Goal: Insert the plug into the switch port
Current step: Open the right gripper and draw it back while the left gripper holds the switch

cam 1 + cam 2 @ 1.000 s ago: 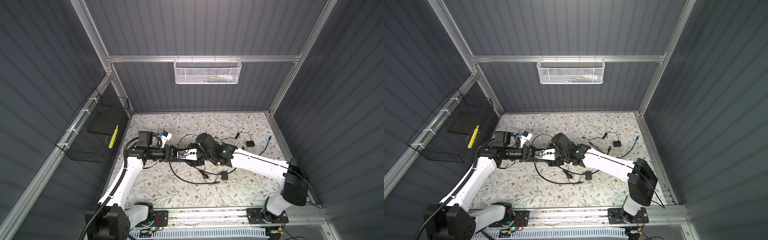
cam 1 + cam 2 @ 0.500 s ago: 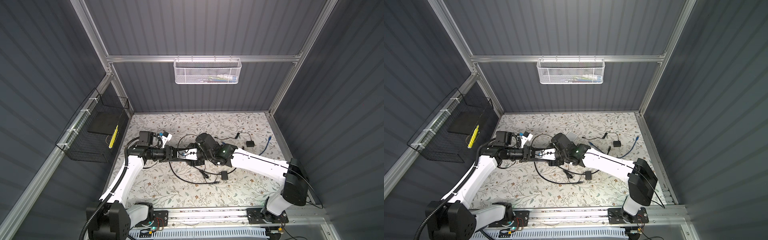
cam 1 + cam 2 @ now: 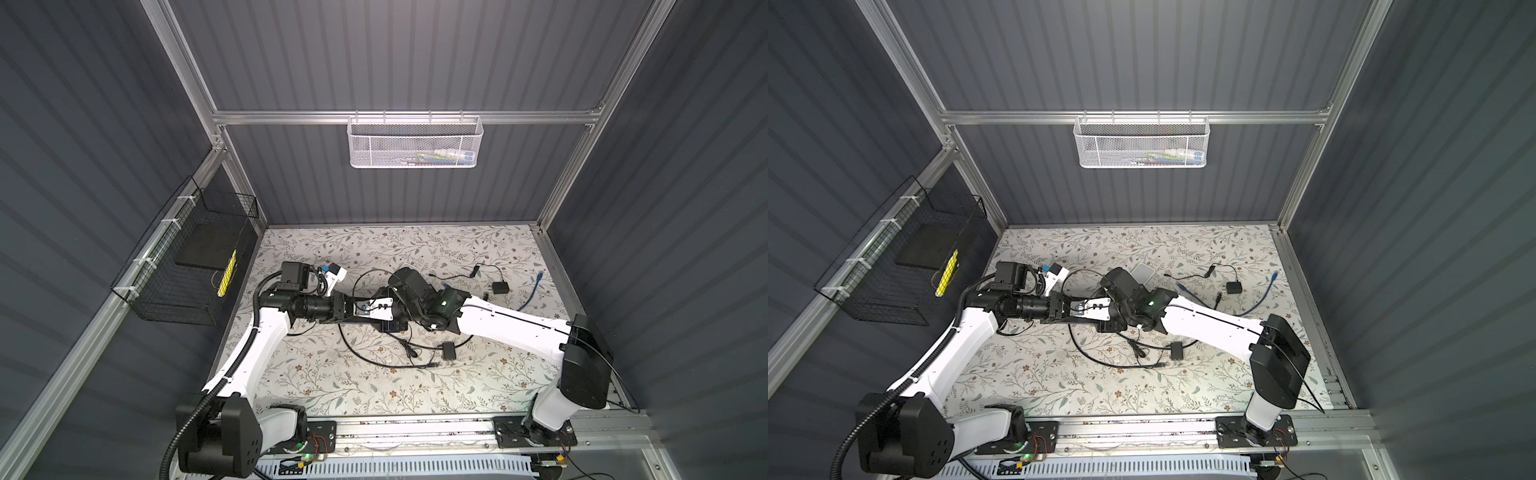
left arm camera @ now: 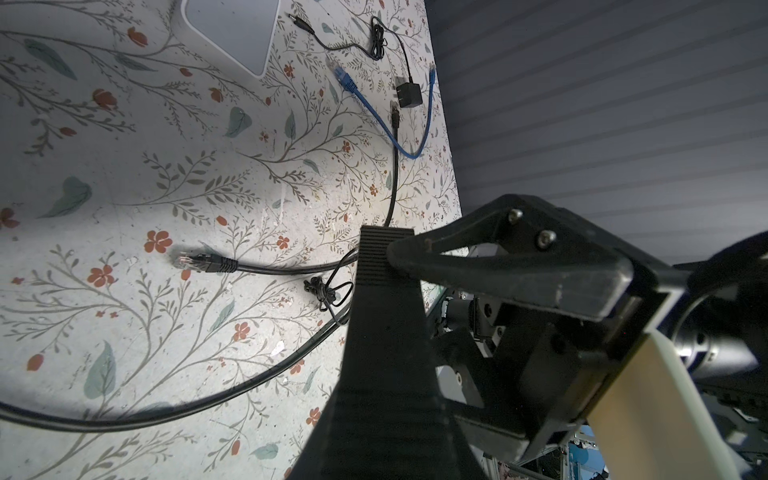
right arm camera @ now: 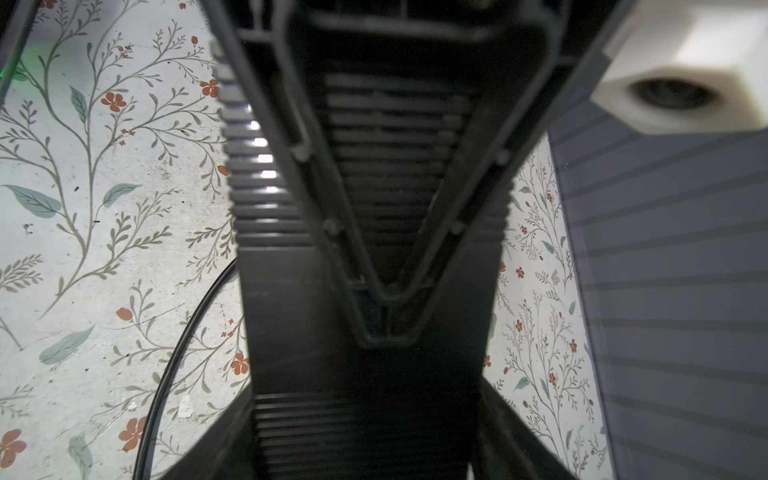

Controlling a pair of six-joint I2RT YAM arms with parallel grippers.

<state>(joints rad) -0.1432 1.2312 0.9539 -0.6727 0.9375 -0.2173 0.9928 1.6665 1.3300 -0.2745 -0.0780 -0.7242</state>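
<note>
**Plug loose on counter, end effectors tip to tip**

Only the left wrist view shows the plug point(image 4: 195, 262). It is black with a clear tip and lies flat on the floral counter point(image 4: 104, 174), well apart from the white rounded switch point(image 4: 232, 33). The left end effector point(image 4: 384, 237), black and ribbed, is partly open. The black cable point(image 4: 291, 270) runs behind its tip; cannot tell if pinched. Both top views show the arms meeting mid-counter. Right end effector point(image 3: 386, 318): cannot tell if spread.

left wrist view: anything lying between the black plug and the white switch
Nothing visible: only bare floral mat lies between the black plug and the white switch. The switch's ports are not in view.
</note>
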